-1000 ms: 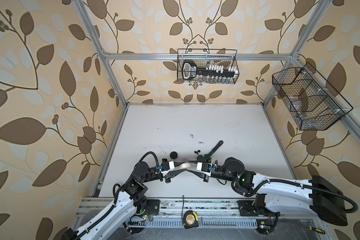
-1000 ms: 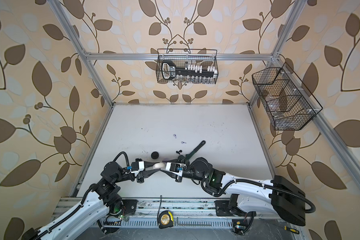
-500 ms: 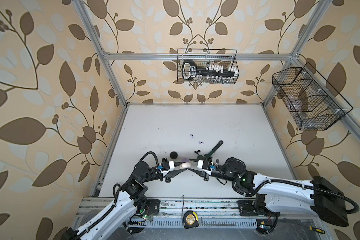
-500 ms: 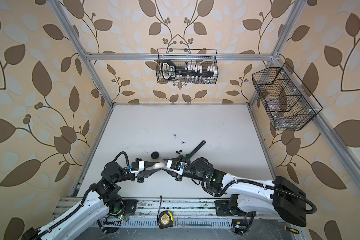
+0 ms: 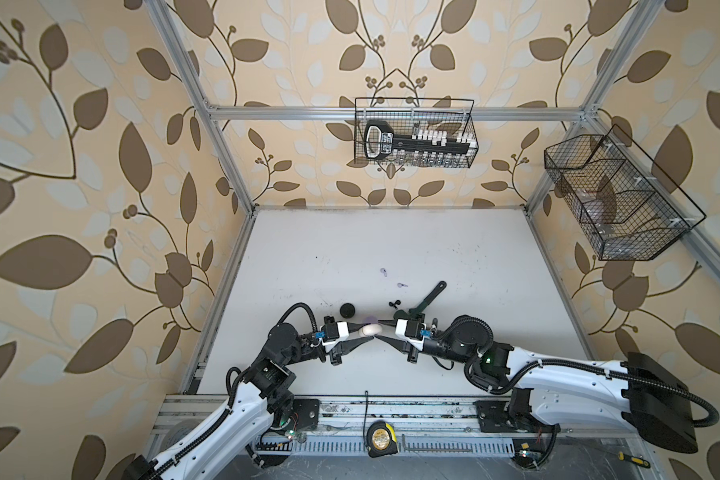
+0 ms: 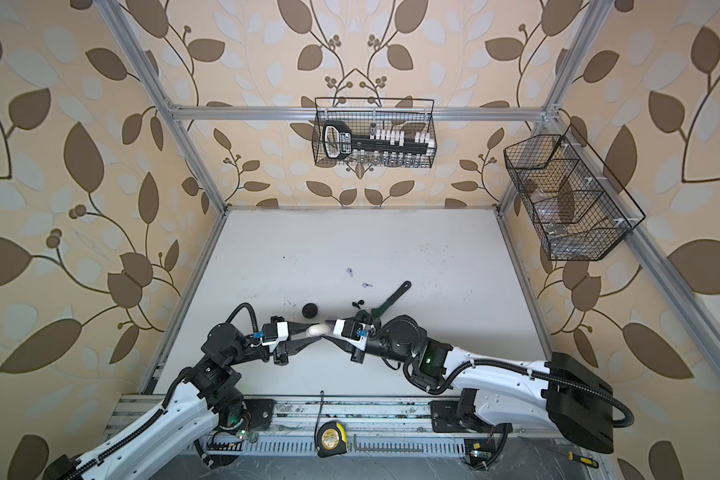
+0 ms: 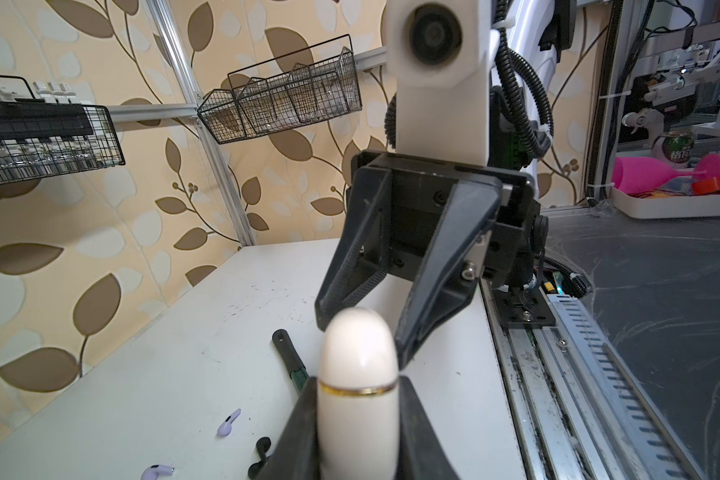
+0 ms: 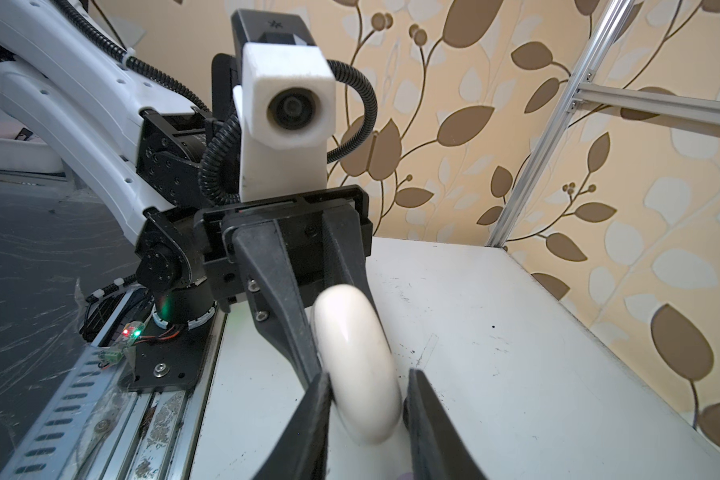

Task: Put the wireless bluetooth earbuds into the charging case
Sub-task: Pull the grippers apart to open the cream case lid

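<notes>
Since the frame a second earlier, the right gripper (image 5: 377,330) had crept slightly toward the far side of the table (image 5: 350,249) and its jaws looked a little narrower, while the left gripper (image 5: 367,333) had stayed where it was. Both grippers met nose to nose over the near part of the table, close to the front rail. The left gripper was clamped on the lower half of the cream charging case (image 7: 360,374), its two fingers pressed against the sides just below the gold band (image 7: 358,390) where the closed lid met the body. The right gripper straddled the lid end of that case with its jaws apart. In the right wrist view one of its fingers (image 8: 312,424) lay against the case and a sliver of table showed between the case and the other finger (image 8: 429,424), so it was not gripping. On the table beyond the grippers lay a lilac earbud (image 5: 383,272) and, near it, a second lilac earbud (image 5: 400,285). The black earbuds (image 5: 395,304) lay closer to the grippers, between a round black case (image 5: 347,309) and a dark green tool (image 5: 431,296). A tape measure (image 5: 377,441) sat on the front rail.
</notes>
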Robot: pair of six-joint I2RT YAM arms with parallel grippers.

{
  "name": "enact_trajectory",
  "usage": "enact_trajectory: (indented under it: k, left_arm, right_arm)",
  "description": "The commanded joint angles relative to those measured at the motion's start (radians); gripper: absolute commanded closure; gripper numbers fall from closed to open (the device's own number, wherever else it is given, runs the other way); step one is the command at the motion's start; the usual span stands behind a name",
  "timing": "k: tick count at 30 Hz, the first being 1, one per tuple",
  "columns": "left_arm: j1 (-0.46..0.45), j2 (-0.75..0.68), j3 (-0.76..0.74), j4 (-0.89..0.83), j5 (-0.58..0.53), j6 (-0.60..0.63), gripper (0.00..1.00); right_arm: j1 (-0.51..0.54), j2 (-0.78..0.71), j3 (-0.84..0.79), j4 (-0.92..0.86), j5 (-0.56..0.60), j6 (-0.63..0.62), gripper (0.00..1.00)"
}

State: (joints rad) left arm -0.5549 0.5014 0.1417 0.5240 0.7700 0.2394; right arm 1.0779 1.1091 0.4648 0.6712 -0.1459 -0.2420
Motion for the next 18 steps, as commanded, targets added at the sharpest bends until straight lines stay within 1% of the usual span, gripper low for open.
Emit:
enact_trajectory:
  k: [1, 18]
  left_arm:
    - [-0.009, 0.0, 0.01, 0.016, 0.08, 0.008, 1.0]
    - [-0.011, 0.002, 0.012, 0.013, 0.08, 0.008, 1.0]
  right_arm:
    - [-0.022, -0.025, 0.04, 0.071, 0.094, 0.019, 0.67]
    - [-0.033, -0.03, 0.041, 0.08, 0.094, 0.055, 0.63]
